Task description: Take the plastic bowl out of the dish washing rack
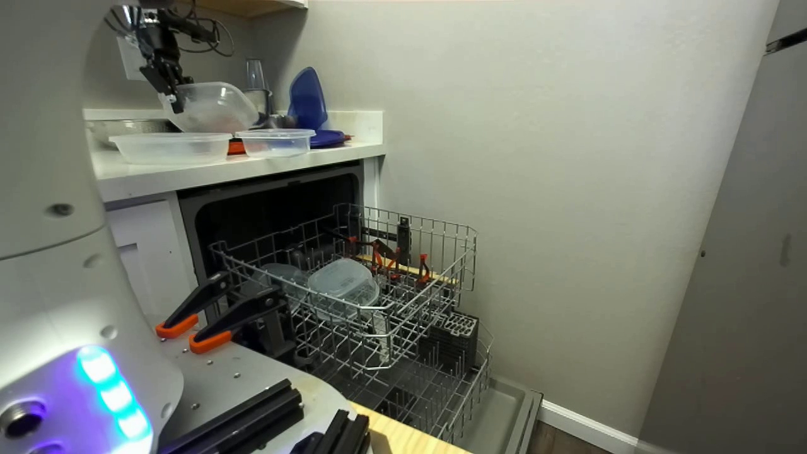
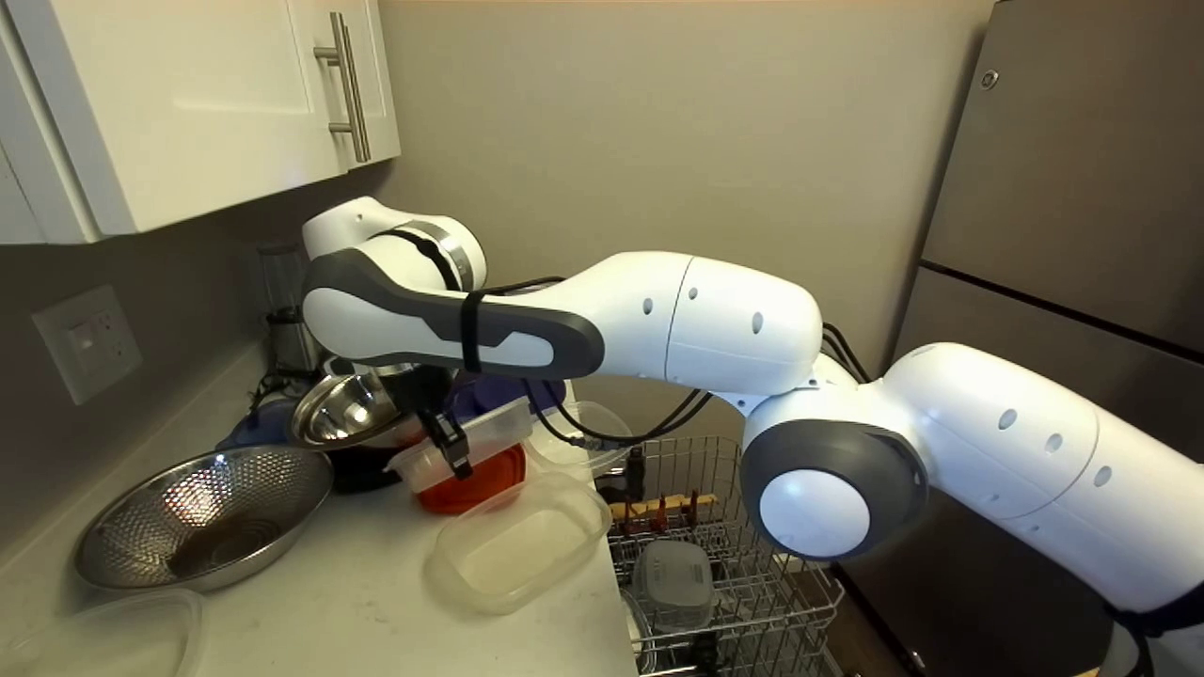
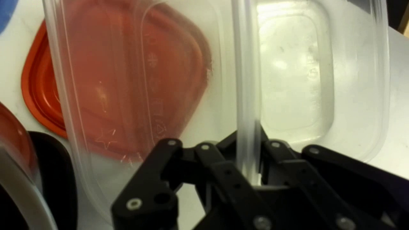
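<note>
Wrist view: black jointed fingers [image 3: 229,146] pinch a clear rectangular plastic bowl [image 3: 150,80] by its right wall; best levelled before release.

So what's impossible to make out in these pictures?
Wrist view: curved grey rim, blurred, cut off by the left edge.
Wrist view: bright blue patch, cut off by the top left corner.
In an exterior view: grey wire dish rack, partly hidden behind the white robot arm.
In an exterior view: clear plastic tub, cut off by the lower left corner.
</note>
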`<action>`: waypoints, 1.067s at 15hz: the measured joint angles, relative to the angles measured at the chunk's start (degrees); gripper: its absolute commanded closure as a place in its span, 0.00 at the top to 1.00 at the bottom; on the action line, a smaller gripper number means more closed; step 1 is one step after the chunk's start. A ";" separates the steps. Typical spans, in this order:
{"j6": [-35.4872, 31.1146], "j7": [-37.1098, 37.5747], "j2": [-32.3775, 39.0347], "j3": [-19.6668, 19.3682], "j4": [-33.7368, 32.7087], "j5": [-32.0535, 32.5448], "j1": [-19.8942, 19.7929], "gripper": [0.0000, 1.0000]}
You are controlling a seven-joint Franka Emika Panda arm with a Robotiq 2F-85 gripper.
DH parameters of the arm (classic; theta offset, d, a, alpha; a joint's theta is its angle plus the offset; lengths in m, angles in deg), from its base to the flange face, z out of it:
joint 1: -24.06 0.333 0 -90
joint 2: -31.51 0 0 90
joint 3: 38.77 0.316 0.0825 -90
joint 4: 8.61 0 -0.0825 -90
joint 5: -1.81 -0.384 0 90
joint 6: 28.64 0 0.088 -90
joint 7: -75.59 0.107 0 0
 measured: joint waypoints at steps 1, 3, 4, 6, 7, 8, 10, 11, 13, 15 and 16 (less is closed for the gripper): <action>-0.66 -1.09 0.50 0.44 0.00 -0.46 0.04 0.01; -2.68 -4.13 1.59 1.33 -0.01 -1.44 -0.03 0.01; -3.76 -5.94 2.09 1.61 -0.01 -1.95 -0.07 0.01; -4.98 -9.27 2.67 1.95 -0.02 -2.28 -0.17 0.01; -5.51 -10.85 2.72 2.01 -0.04 -2.29 -0.23 0.01; -5.97 -12.14 2.72 2.03 -0.08 -2.29 -0.32 0.01; -6.69 -14.42 2.72 2.10 -0.09 -2.34 -0.58 0.01; -6.72 -15.31 2.72 2.14 -0.09 -2.44 -0.71 0.15; -6.72 -16.39 2.71 2.22 -0.09 -2.78 -0.94 0.35; -6.72 -17.43 2.71 2.42 -0.10 -3.34 -1.21 0.47; -6.72 -18.00 2.70 2.64 -0.11 -3.59 -1.38 0.53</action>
